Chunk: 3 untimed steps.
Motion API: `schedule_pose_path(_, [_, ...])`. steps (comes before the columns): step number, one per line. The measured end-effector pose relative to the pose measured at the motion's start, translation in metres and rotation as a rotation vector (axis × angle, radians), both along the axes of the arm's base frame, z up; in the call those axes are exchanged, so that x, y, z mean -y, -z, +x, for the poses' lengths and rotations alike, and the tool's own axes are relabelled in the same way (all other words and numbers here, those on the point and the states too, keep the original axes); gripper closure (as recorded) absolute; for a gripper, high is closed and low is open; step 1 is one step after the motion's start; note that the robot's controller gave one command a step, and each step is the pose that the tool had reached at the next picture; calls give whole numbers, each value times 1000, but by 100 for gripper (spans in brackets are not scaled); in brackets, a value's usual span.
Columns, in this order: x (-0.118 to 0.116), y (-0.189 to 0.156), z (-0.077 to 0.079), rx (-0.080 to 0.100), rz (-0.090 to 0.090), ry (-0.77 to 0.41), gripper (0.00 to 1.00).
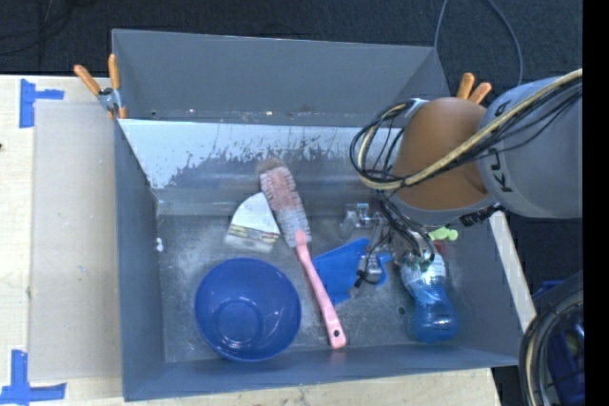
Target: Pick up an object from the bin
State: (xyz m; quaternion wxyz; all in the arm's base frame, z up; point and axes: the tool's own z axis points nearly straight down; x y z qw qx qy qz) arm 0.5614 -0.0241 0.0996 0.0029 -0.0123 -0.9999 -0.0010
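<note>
The arm's gripper (385, 247) hangs at the right of the grey metal bin (138, 233), over a flat blue plastic piece (338, 269) and beside a glossy blue bottle (430, 299). Whether the pincer is released or clenched cannot be told. A bristly pink brush (303, 242) and a round blue bowl (247, 309) lie to the left.

I count five things in the grey bin (133, 233), one of each kind: one round blue bowl (247, 309), one pink long-handled brush (303, 247), one white wedge-shaped piece (255, 222), one flat blue plastic piece (338, 269) and one blue bottle (428, 304). One small yellow-green bit (443, 233) shows too, and I cannot tell its kind.
</note>
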Motion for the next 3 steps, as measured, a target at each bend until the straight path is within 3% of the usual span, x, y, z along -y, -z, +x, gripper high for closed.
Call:
schedule_pose_path(1, [44, 23, 7, 7, 2, -36, 0])
schedule_pose_path(2, [55, 21, 3, 3, 0, -28, 0])
schedule_pose_path(3, [50, 15, -3, 2, 3, -87, 0])
